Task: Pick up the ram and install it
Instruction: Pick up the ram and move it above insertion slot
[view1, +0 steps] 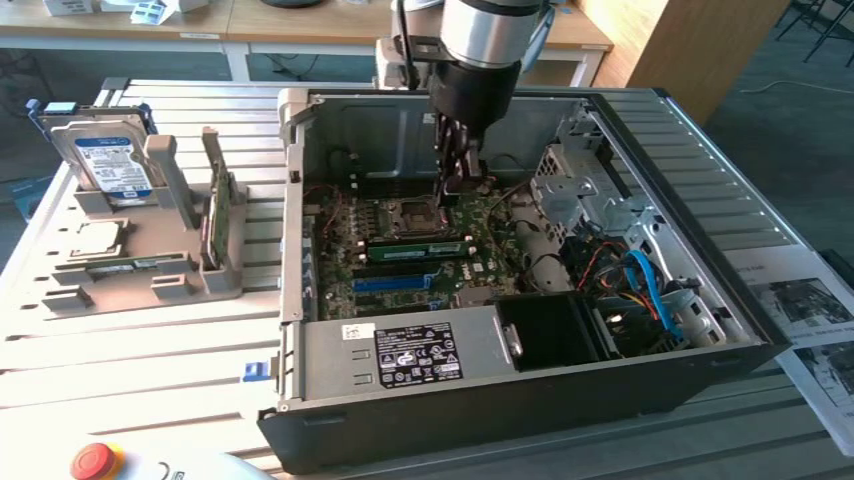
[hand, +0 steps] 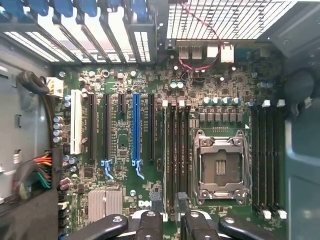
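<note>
Exterior view: the open computer case (view1: 441, 395) takes up the middle. The arm comes down into it from twelve o'clock, and the gripper (view1: 461, 188) hangs over the motherboard (view1: 340, 255), just at one o'clock of the CPU socket (view1: 407, 212). Its jaws read as spread, with nothing between them. The ram (view1: 416, 249), a green stick with dark chips, lies across the board just at six o'clock of the socket. It looks seated in a slot, though from this angle I cannot be sure it is fully down. The gripper is near it but apart from it. Well out at nine o'clock of the case, a grey holder (view1: 80, 290) carries a hard drive (view1: 114, 165) standing upright, a square CPU chip (view1: 96, 238) and a second green stick (view1: 134, 265) lying flat.

Wrist view: the gripper (hand: 171, 221) looks straight down on the motherboard (hand: 225, 85). Its two dark fingers (hand: 150, 222) stand apart and empty, straddling the end of a bank of memory slots (hand: 177, 150). This bank runs beside the CPU socket (hand: 220, 165), between it and a long blue slot (hand: 136, 127). Whether a stick stands edge-on in that bank I cannot tell.
</note>
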